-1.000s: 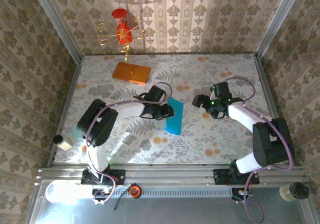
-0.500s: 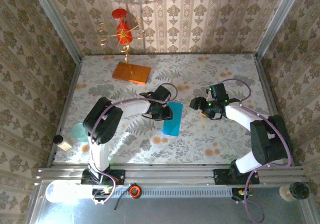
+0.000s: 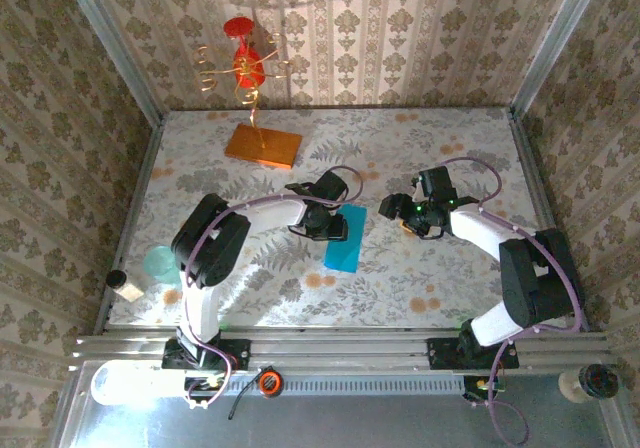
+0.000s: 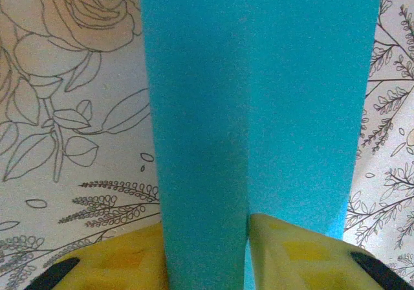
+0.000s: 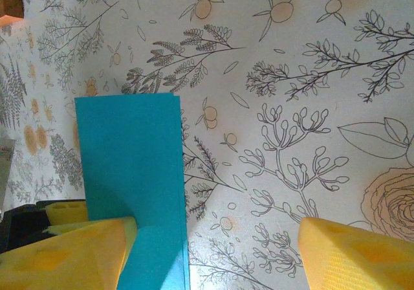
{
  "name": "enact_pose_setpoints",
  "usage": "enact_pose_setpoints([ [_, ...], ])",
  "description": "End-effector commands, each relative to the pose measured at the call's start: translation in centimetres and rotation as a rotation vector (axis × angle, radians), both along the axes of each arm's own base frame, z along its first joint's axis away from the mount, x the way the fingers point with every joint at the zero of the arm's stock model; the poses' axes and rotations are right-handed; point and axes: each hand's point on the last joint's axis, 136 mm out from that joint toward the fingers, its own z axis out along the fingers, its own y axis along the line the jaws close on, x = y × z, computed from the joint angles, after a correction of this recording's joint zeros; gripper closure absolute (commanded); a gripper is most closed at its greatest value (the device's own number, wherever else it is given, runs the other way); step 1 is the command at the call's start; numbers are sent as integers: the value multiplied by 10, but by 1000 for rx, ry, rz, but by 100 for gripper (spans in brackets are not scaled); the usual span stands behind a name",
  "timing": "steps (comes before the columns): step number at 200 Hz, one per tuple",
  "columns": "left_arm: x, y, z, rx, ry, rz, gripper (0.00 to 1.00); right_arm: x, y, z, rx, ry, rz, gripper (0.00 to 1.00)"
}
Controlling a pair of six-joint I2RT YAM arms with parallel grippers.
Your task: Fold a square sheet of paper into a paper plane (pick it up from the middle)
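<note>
The paper (image 3: 343, 240) is thin and light, at this point a long blue strip folded lengthwise; the left wrist view shows a crease down its middle. I judge it limp yet springy: a flap will lift back unless its crease is pressed flat, and a hard pinch or a dragged finger could crumple or tear it. It will likely slide on the smooth worktop (image 3: 440, 148), so one side should pin it while the other folds. I would take it at an edge near the middle of its length, not at a corner, which would only curl.

It lies about mid-worktop between the two arms, nearer the left one. The left jaws sit at its left long edge, towards the far end. Close up, their pads (image 4: 294, 257) stand partly apart. One is over the right half of the strip, the other just beside its left edge, and the left half fills the gap. I cannot tell whether they pinch a layer or only straddle it. The right jaws are wide and hold nothing. They are near the strip's right side, with one finger (image 5: 71, 251) overlapping part of it in the wrist view and the other well out over bare worktop.
</note>
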Motion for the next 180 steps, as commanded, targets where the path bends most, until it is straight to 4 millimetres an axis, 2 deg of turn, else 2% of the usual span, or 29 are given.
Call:
enact_pose_setpoints([
  [1, -20, 27, -44, 155, 80, -26, 64, -2, 3, -4, 10, 20, 1, 27],
  [114, -22, 28, -52, 167, 97, -31, 61, -8, 11, -8, 16, 28, 27, 29],
  [135, -23, 27, -52, 165, 96, -31, 60, -12, 23, -8, 51, 31, 59, 34],
  [180, -24, 26, -55, 163, 103, -43, 60, -25, 55, -15, 94, 74, 130, 51],
])
